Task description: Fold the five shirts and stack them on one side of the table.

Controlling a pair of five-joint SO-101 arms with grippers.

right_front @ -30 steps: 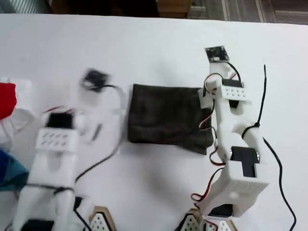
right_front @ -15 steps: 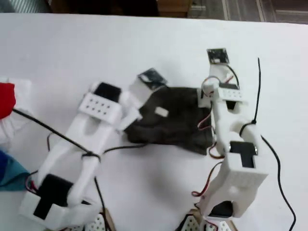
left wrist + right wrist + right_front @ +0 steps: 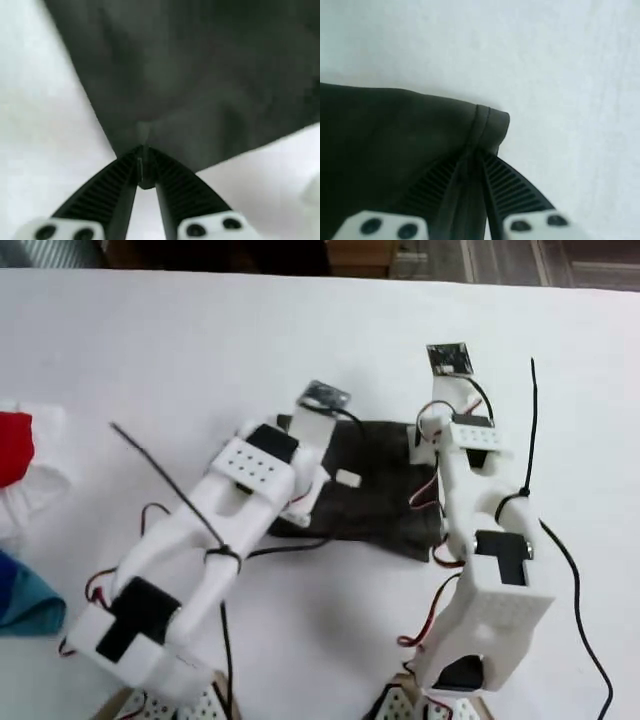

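Dark grey fabric shirt [image 3: 385, 505] lies flat on the white tabletop [image 3: 200, 330], roughly mid-table, between the two white arms. In the high view its right and near edges are exposed. Its left part is covered by the left arm's wrist.

Left end effector [image 3: 142, 167]: ribbed black fingers [image 3: 112, 187] brought together at the tips, pinching a point on the shirt's edge. In the left wrist view the cloth [image 3: 200, 75] fans out from that pinch, with bare tabletop on either side of it. Slight pucker in the fabric just beyond the tips.

Right end effector [image 3: 472, 155]: fingers together, clamped on the stitched hem close to a corner of the shirt [image 3: 395, 130]. The double seam runs straight into the grip. The corner itself sticks out a little past the fingertips and rests on the tabletop.

High view: the right arm stands along the shirt's right edge, wrist over the far right corner. The left arm slants in from the near left and crosses the shirt's left side.

Far left edge of the tabletop, well apart from the dark shirt: a red cloth [image 3: 12, 445], a pale crumpled cloth [image 3: 35, 495] just beside it, and a teal cloth [image 3: 25, 600] nearer the arm bases. Thin black cables [image 3: 525, 440] trail from both arms.
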